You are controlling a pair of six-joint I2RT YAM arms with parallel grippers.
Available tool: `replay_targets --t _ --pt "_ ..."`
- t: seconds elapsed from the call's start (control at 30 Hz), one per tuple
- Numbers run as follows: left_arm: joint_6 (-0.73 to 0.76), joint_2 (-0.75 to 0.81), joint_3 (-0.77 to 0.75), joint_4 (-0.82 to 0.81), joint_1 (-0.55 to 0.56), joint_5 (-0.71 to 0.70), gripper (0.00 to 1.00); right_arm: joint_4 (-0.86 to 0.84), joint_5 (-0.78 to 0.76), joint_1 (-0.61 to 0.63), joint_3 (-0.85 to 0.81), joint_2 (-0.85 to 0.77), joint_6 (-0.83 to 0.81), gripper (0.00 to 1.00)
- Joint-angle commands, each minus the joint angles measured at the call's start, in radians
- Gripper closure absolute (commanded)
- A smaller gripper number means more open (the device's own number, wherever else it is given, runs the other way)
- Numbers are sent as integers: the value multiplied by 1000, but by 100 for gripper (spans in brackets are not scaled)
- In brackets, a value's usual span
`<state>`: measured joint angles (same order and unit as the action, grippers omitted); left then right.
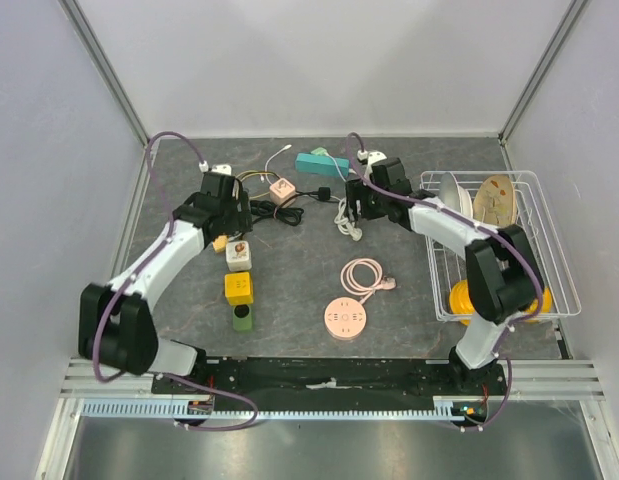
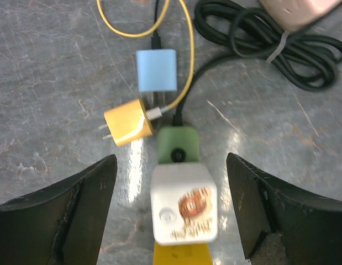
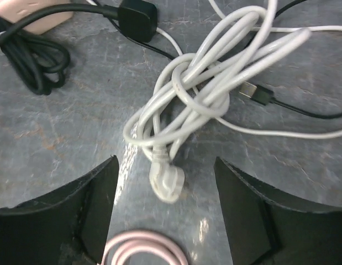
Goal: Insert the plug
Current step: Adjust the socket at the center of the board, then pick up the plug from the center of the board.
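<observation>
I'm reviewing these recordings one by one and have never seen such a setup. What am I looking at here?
Two robot arms, each ending in a two-finger gripper, are bolted at the near edge of a grey table. The top picture looks down from above and behind them; the other two come from cameras on each wrist. The left gripper hangs open over a white cube adapter, near a green adapter and a yellow charger. The right gripper hangs open over a tangled white cable and its white plug. Also on the table: a round pink power strip and a wire basket of dishes. Neither gripper holds anything.
</observation>
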<state>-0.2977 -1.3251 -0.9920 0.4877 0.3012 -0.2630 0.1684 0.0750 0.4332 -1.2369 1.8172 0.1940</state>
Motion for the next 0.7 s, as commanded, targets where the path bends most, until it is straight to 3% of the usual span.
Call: replay_targets --t 0.0,0.13,0.33,0.67 --pt "-40 -166 -128 52 -72 -38 15 -21 -7 -8 74 -203 -15 19" --pt "-41 -336 -223 64 -138 14 17 -14 -29 -7 198 -346 2 11" --pt "-32 -462 -312 84 -140 36 21 35 -49 -7 304 -516 2 5" --pt "-41 -617 -408 95 -140 74 39 75 -53 -8 346 -544 -10 4"
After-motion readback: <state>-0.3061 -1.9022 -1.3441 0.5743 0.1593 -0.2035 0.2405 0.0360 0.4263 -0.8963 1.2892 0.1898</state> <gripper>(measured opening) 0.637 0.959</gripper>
